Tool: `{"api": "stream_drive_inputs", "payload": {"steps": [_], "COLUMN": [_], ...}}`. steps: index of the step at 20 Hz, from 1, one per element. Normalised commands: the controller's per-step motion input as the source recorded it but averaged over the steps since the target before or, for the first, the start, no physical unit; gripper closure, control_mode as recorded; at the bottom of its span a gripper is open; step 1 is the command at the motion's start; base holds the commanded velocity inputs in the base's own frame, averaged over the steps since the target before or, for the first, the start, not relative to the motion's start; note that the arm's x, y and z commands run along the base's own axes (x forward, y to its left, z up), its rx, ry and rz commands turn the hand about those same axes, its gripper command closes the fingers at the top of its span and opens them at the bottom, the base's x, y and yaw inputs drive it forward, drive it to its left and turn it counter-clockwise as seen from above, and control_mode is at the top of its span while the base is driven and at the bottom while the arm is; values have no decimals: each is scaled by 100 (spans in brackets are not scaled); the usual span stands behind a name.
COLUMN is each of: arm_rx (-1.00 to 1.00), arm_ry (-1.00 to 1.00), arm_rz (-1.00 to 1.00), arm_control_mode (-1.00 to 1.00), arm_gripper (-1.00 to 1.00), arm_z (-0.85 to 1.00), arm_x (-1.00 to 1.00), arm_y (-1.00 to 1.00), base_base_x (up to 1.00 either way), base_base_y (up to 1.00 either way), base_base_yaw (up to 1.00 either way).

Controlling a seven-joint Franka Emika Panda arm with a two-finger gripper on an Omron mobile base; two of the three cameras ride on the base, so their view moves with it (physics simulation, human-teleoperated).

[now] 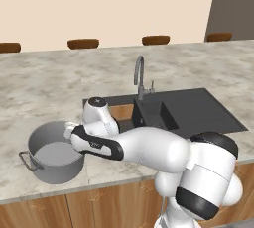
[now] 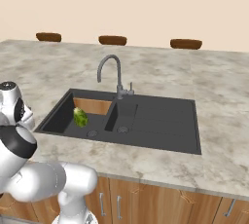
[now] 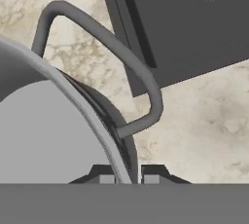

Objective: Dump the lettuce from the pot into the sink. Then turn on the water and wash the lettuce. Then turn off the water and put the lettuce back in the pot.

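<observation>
The lettuce (image 2: 80,117) lies in the left basin of the sink (image 2: 160,138), against the wood-brown inner panel (image 2: 95,106) and near that basin's round drain (image 2: 92,133); its lower edge shows in the hand view beside the drain. The pot (image 1: 42,165) stands upright on the marble table (image 1: 44,88) just left of the sink, with no lettuce inside. The hand (image 3: 127,178) sits at the pot's right rim, 1 finger on each side of the wall, narrowly set; whether the pads press the metal I cannot tell. The loop handle (image 3: 104,38) juts toward the sink. The faucet (image 2: 113,74) stands behind the divider, no stream visible.
</observation>
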Motion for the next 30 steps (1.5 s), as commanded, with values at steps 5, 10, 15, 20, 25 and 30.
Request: {"api": "stream_drive_inputs", "payload": {"steps": [5, 10, 15, 20, 25, 30], "arm_rx": [0, -1, 5, 13, 11, 21], "arm_ry": [-2, -1, -1, -1, -12, -13], "arm_rz": [0, -5, -8, -4, -9, -15], "arm_control_mode": [-100, -100, -100, -100, -100, -100], "arm_gripper": [100, -100, -100, -100, -100, -100], "arm_z": [-15, -4, 3, 51, 33, 12], "arm_x": [14, 7, 1, 0, -1, -1], "arm_y": [16, 7, -1, -12, -48, -82], "base_base_x": [0, 0, 0, 0, 0, 0], "base_base_y": [0, 0, 0, 0, 0, 0], "base_base_yaw": [0, 0, 0, 0, 0, 0]}}
